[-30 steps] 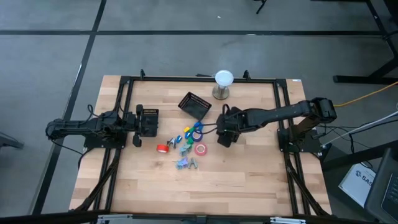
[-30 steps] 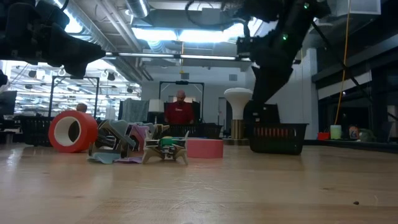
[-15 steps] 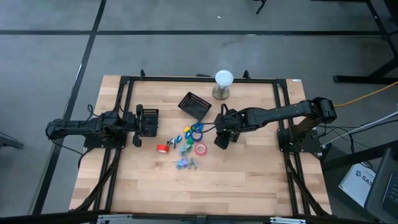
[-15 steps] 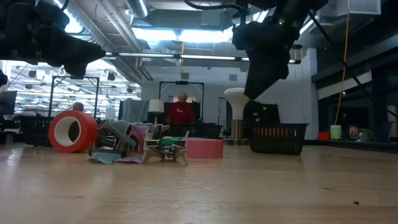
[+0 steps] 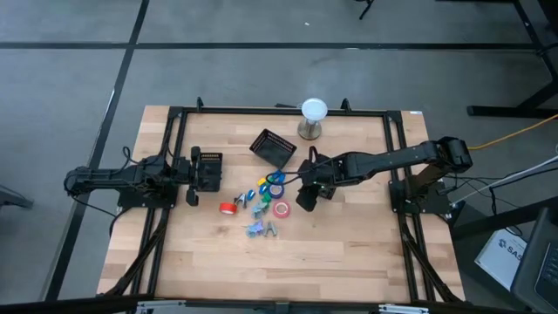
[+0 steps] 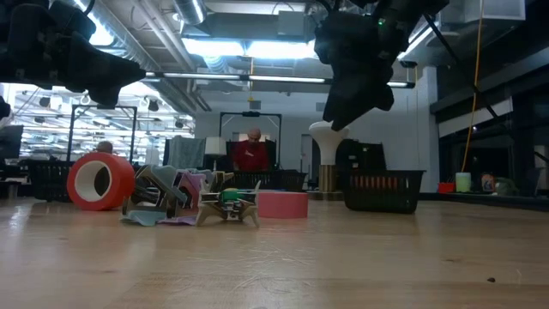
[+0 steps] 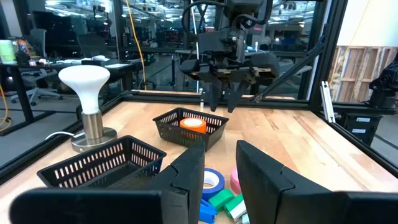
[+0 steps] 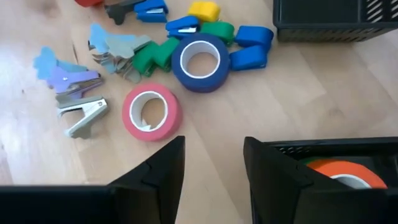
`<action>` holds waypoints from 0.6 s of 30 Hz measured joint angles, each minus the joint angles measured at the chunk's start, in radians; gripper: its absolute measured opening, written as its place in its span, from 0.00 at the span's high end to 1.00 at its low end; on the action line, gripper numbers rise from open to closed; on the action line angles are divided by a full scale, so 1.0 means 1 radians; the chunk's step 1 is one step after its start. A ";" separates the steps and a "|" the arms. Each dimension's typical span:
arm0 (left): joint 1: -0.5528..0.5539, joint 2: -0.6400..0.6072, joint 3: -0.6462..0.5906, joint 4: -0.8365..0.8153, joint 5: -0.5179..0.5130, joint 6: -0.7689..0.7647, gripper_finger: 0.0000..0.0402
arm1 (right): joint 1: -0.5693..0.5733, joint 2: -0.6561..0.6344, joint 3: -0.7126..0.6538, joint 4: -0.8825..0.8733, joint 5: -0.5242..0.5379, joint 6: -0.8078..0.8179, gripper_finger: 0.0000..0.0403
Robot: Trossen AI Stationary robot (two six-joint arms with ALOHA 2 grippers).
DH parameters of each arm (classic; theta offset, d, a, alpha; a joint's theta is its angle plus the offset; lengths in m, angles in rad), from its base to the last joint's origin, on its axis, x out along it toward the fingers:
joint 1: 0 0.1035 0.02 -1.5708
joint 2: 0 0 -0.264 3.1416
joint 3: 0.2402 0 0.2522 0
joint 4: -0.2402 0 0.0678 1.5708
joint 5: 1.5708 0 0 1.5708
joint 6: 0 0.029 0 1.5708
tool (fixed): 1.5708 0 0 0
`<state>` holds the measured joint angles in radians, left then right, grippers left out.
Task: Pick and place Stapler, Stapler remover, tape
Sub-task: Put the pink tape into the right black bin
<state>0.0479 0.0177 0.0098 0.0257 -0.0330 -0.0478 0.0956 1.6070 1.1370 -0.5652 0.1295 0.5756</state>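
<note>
One orange tape (image 8: pixel 348 174) (wrist views only), seemingly basketed; right tool (image 8: pixel 211 165) spread.

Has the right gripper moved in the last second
Yes. In the high view the right gripper has shifted away from the table's right edge toward the pink tape roll, fingers open and empty.
</note>
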 joint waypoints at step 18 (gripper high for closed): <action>0.000 0.000 0.000 0.000 0.000 0.001 0.78 | 0.001 0.004 0.000 0.033 0.017 -0.033 0.58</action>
<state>0.0478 0.0174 0.0097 0.0254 -0.0330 -0.0472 0.0970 1.6108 1.1370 -0.5321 0.1467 0.5429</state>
